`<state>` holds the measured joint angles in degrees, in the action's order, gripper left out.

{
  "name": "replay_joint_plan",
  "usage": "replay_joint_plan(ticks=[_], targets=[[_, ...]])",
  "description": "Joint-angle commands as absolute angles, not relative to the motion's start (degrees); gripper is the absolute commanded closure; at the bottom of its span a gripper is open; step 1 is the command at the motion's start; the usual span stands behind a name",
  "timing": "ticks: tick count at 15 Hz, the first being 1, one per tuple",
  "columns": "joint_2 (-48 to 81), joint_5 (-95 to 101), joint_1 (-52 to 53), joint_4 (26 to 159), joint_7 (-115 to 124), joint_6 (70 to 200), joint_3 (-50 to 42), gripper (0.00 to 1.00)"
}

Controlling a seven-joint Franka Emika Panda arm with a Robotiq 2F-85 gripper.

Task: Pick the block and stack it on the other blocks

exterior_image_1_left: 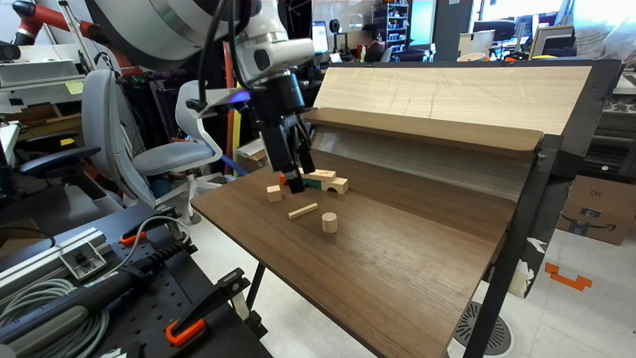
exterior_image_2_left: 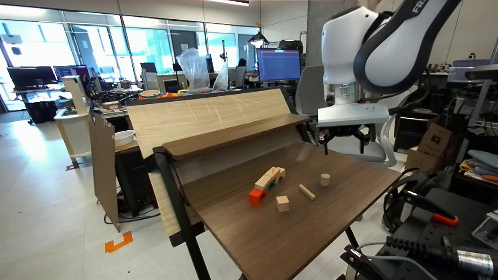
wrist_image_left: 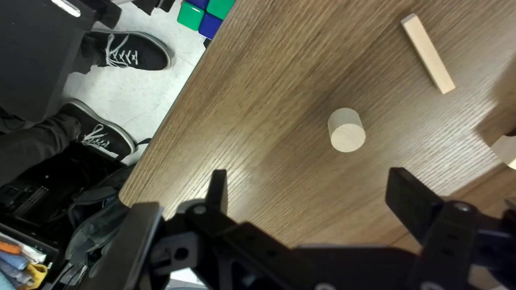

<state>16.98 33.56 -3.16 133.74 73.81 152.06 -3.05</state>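
The block, a small light-tan cube, sits alone on the table in both exterior views [exterior_image_1_left: 274, 193] [exterior_image_2_left: 283, 203]; it is out of the wrist view. The other blocks [exterior_image_1_left: 335, 185] [exterior_image_2_left: 267, 179] stand in a row, with tan pieces on top, an arch at one end and a green piece [exterior_image_1_left: 312, 183] [exterior_image_2_left: 272, 184] among them. Part of a tan block [wrist_image_left: 507, 150], apparently from this group, shows at the wrist view's right edge. My gripper [exterior_image_1_left: 302, 178] [exterior_image_2_left: 344, 151] [wrist_image_left: 308, 171] is open and empty, above the table and apart from the cube.
A short round wooden piece [exterior_image_1_left: 329, 222] [exterior_image_2_left: 325, 179] [wrist_image_left: 347, 131] and a thin wooden stick [exterior_image_1_left: 303, 211] [exterior_image_2_left: 307, 191] [wrist_image_left: 428, 53] lie near the cube. A red-orange piece [exterior_image_1_left: 282, 180] [exterior_image_2_left: 256, 196] is at the row's end. A raised shelf [exterior_image_1_left: 427, 128] [exterior_image_2_left: 233, 136] runs along the table.
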Motion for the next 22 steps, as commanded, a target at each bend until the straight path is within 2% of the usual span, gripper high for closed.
replay_joint_plan(ticks=[1, 2, 22], targets=[[24.2, 35.0, 3.6, 127.5, 76.7, 153.6, -7.9, 0.0], [20.8, 31.8, 2.7, 131.1, 73.3, 153.0, -7.9, 0.0], [22.1, 31.4, 4.2, 130.4, 73.4, 153.0, -9.3, 0.0]])
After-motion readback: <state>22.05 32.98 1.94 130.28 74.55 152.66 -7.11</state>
